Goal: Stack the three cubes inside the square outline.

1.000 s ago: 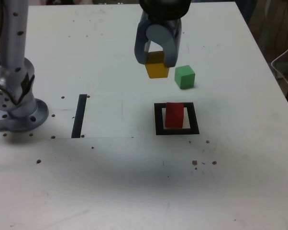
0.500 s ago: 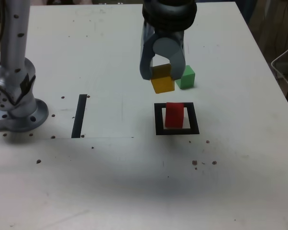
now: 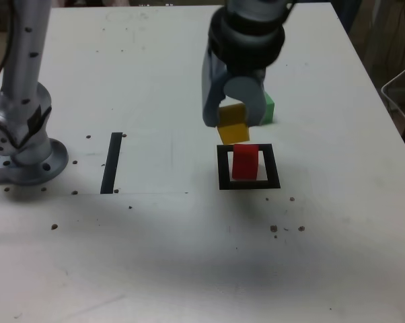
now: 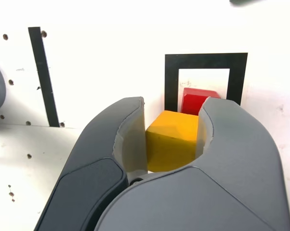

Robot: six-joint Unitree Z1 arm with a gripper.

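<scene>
The tool [image 3: 233, 121] pinches the yellow cube [image 3: 233, 127] in the air just above the red cube [image 3: 245, 162], which sits inside the square outline [image 3: 249, 183]. The green cube [image 3: 268, 108] hides partly behind the tool. A black strip [image 3: 112, 162] crosses the speckled white table [image 3: 155, 256].

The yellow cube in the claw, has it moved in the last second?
Yes. The yellow cube, clamped in the gripper, has travelled toward the square outline and now hangs just behind the red cube.
</scene>
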